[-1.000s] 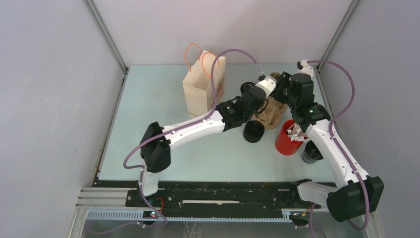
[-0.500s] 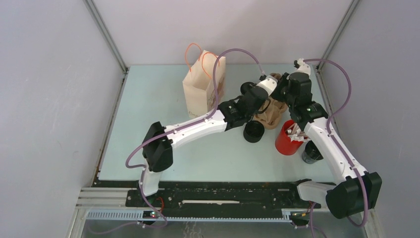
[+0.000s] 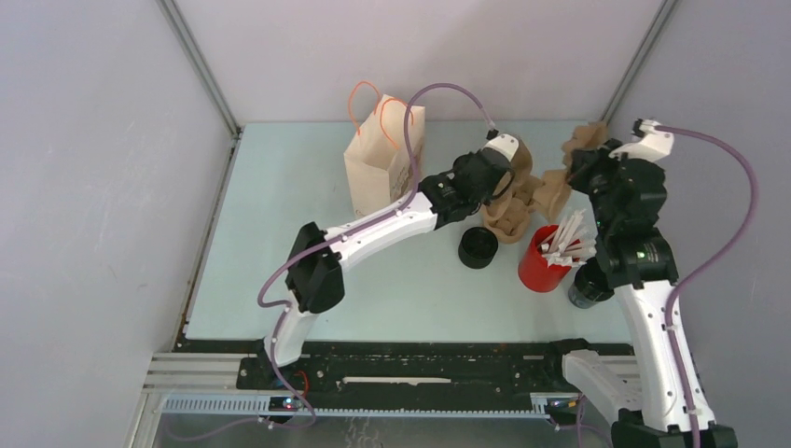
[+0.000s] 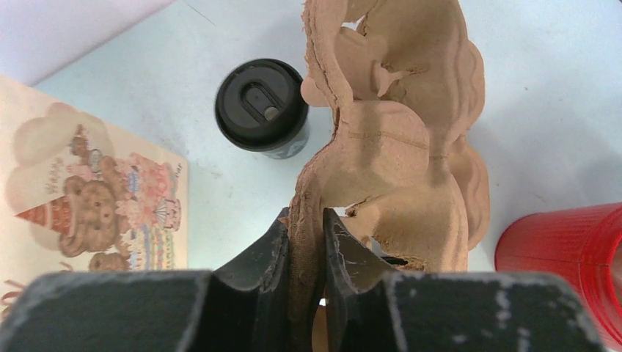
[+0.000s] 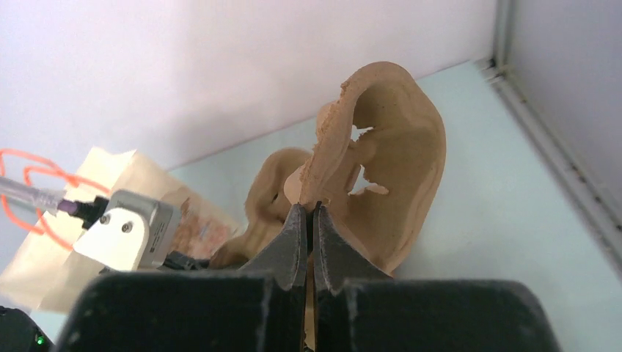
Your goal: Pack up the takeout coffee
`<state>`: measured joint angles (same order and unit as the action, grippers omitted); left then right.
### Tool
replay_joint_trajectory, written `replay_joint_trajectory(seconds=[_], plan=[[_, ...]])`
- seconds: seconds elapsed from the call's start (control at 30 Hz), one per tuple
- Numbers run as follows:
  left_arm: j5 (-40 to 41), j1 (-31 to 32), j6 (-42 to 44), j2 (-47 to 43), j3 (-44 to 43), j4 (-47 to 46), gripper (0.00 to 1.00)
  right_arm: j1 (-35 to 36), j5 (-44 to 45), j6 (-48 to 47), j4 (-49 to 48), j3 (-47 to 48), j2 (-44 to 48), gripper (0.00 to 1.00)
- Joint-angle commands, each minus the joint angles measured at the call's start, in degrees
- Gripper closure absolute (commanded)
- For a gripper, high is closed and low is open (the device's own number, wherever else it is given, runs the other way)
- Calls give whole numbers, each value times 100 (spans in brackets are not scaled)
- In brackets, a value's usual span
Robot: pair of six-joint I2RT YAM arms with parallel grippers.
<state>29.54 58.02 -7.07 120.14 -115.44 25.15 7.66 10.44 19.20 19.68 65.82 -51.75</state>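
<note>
Spotted the takeout coffee (image 3: 478,247) standing on the table (image 3: 280,233), just in front of the pulp carrier (image 4: 396,147) and near the red cup (image 3: 539,266) of white sticks, touched by neither arm. Probably parked there pending a free slot. Got the left gripper (image 4: 306,220) pinched narrow on that carrier's edge, tipping it up on its side. Same for the right gripper (image 5: 308,213), clamped tight on a second pulp carrier (image 5: 389,147) and holding it apart from the first. Guessing at a nested pair being separated (hence two arms on cardboard, none on coffee). Noticed a paper bag (image 3: 382,163) further left, likely the final stop. Can't read any brand or wording: just cartoon bears on the bag, nothing legible on the lidded black cup (image 4: 262,106) in the left wrist view (no telling whether the same cup).
</note>
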Motion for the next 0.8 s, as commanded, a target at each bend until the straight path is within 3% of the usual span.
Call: replay_joint_trajectory(seconds=[0.0,0.27,0.77], plan=[[-500,-67,-573,192,-666,256,100,-394,4,-390,135,273,233,100],[-2362,-490,-1861,963,-1618,496,100,-472,-611,-142,206,295,544,100],[-2839,-693,-3085,1902,-2022,178,100,-480,-565,-338,211,293,516,100]])
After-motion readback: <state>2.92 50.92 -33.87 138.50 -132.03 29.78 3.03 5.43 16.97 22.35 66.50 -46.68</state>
